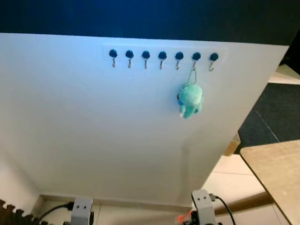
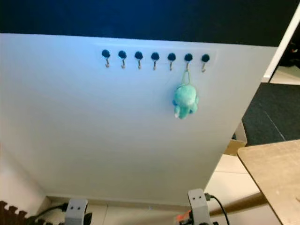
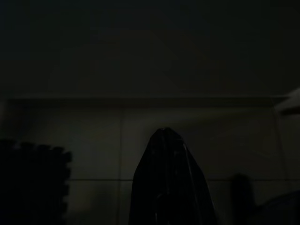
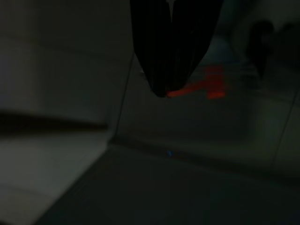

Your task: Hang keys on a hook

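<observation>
Teal plush (image 1: 190,100) w/ pale green loop, on white panel (image 1: 93,122); hooks (image 1: 162,57) have black caps (metal below); tan table (image 1: 276,168).

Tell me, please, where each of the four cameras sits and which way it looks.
Left eye view: on the head, facing a white wall with a row of hooks; a turquoise plush keychain hangs from the sixth; both wrists show at the bottom.
Right eye view: beside it, same wall, hooks, keychain and wooden table.
Left wrist view: on the lowered left arm, very dark; left gripper, jaws together.
Right wrist view: on the lowered right arm, dark floor; right gripper, jaws together.
</observation>
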Controlling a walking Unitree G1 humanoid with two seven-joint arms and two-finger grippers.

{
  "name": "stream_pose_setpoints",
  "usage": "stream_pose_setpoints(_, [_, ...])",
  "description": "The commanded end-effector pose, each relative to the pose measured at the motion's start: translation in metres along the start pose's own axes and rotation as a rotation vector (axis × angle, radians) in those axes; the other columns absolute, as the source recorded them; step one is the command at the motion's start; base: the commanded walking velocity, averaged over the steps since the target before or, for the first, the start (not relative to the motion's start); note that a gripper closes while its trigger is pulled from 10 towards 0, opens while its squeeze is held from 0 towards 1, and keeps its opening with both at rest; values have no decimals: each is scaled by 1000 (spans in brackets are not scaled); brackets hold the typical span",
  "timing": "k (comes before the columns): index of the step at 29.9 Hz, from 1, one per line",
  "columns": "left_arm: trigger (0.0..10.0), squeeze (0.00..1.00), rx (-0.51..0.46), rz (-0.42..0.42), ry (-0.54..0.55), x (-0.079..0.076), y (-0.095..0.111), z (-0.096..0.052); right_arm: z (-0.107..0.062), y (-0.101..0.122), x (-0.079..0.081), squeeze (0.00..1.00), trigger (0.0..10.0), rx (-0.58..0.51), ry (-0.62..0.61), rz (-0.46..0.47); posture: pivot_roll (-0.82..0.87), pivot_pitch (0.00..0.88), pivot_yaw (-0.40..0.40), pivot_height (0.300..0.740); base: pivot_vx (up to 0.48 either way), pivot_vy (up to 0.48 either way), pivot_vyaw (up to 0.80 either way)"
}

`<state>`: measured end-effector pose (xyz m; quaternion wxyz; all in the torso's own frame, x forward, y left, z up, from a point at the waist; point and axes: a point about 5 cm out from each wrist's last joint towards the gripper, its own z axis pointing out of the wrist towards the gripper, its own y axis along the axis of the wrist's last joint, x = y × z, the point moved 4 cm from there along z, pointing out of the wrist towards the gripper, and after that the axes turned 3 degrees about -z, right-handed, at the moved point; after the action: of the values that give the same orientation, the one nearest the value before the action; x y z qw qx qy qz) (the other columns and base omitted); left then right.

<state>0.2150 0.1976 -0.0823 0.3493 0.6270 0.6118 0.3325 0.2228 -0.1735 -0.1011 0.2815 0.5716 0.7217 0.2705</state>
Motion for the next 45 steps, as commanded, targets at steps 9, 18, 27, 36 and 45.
stream_pose_setpoints(9, [10000, 0, 12, 1, -2, 1, -4, -4, 0, 0, 0, 0, 10000, 0, -2, 1, 77, 68, -39, 740, -278, 0, 0])
stream_pose_setpoints(18, [10000, 0, 13, 5, -10, -1, -4, -5, 0, 1, 0, 0, 10000, 0, -3, 2, 77, 67, -38, 740, -265, 0, 0])
stream_pose_setpoints(27, [10000, 0, 19, 4, -14, -3, -3, -4, 0, 1, -1, 0, 10000, -1, -6, 5, 73, 68, -35, 740, -28, 0, 0])
stream_pose_setpoints(36, [10000, 0, 21, 4, -24, -5, -3, -3, 0, 1, -3, 0, 10000, -1, -11, 7, 71, 67, -35, 740, 0, 0, 0])
stream_pose_setpoints(45, [10000, 0, 36, 13, -15, -4, -5, -3, 0, 0, -2, 0, 10000, 2, -9, 7, 75, 70, -42, 740, 0, 0, 0])
